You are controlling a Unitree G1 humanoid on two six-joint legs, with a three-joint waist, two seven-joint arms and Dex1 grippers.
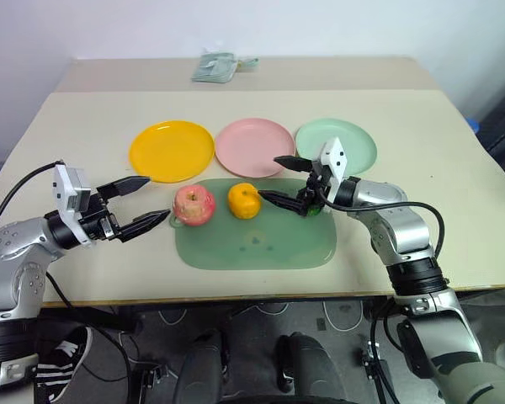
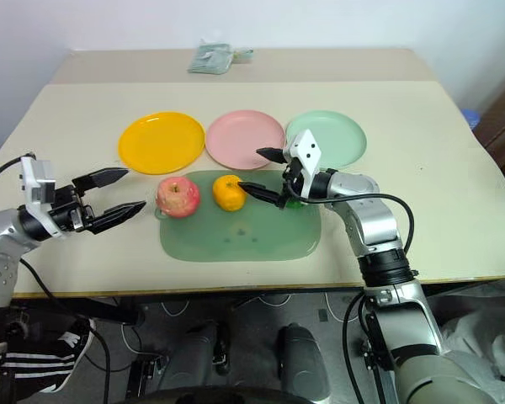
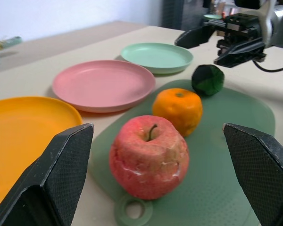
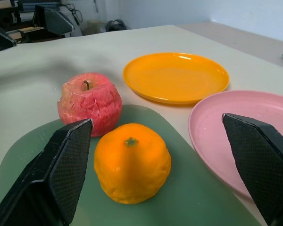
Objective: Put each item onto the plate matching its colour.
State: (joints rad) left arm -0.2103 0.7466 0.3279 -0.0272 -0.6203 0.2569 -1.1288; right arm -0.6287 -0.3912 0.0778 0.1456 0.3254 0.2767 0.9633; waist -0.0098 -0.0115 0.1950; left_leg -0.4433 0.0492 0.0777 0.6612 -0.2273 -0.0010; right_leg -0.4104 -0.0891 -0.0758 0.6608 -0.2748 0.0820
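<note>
Counter (image 1: 454, 168): carries mat and three plates in a row behind it.
Mat (image 1: 261, 248): all three items sit on it; nothing sorted yet.
Plates: yellow (image 1: 171, 150), pink (image 1: 254, 146), mint (image 1: 337, 143), all bare.
Left end effector (image 1: 143, 204): spread, empty, just beside apple (image 1: 194, 204).
Right end effector (image 1: 279, 178): spread, empty, near orange (image 1: 245, 200).
Green vegetable (image 3: 208, 80): on mat beside the orange, under right end effector.
Left to do: all three placements.
</note>
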